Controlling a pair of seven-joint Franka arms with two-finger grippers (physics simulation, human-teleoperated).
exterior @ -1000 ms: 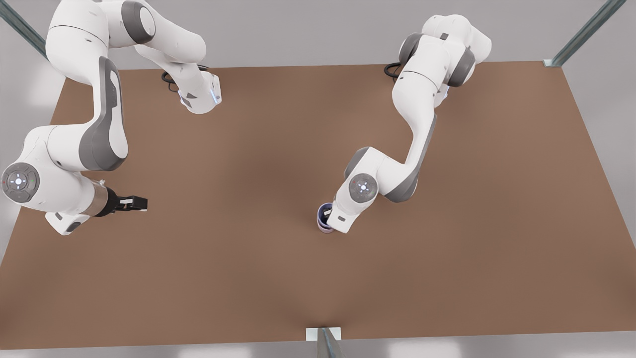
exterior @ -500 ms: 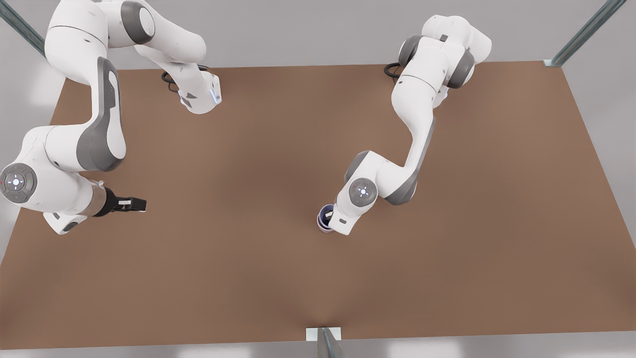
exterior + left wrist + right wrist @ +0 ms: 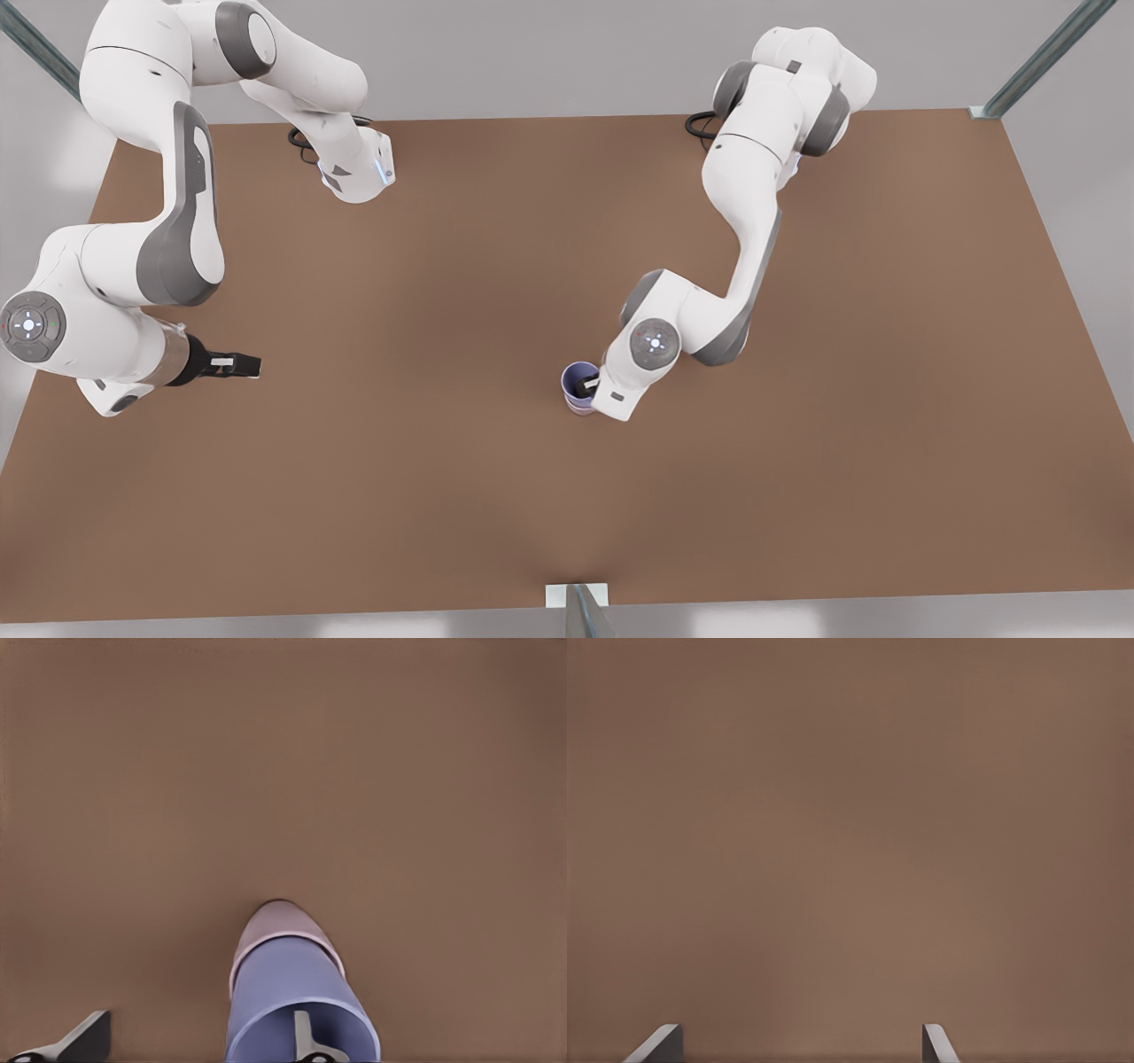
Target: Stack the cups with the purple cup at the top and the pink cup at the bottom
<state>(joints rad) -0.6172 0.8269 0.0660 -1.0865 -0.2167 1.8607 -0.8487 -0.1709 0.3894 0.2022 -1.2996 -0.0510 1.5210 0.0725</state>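
The purple cup (image 3: 577, 379) sits nested in the pink cup (image 3: 578, 409), upright near the table's middle. In the left wrist view the purple cup (image 3: 283, 985) rises out of the pink cup (image 3: 278, 923), whose rim shows around it. My left gripper (image 3: 592, 386), on the arm at the front view's right, hangs over the stack and is open (image 3: 198, 1020). One of its fingers (image 3: 303, 1036) is inside the purple cup and the other stands well outside it. My right gripper (image 3: 248, 363) waits open at the front view's left, above bare table (image 3: 802, 1032).
The brown table (image 3: 443, 496) spreads wide around the stack. Both arm bases stand at its far edge. A metal post (image 3: 580, 611) stands at the near edge's middle.
The left arm's wrist has shifted slightly toward the front view's right, uncovering more of the purple cup's mouth. The stack has stayed in place. The right arm has barely moved.
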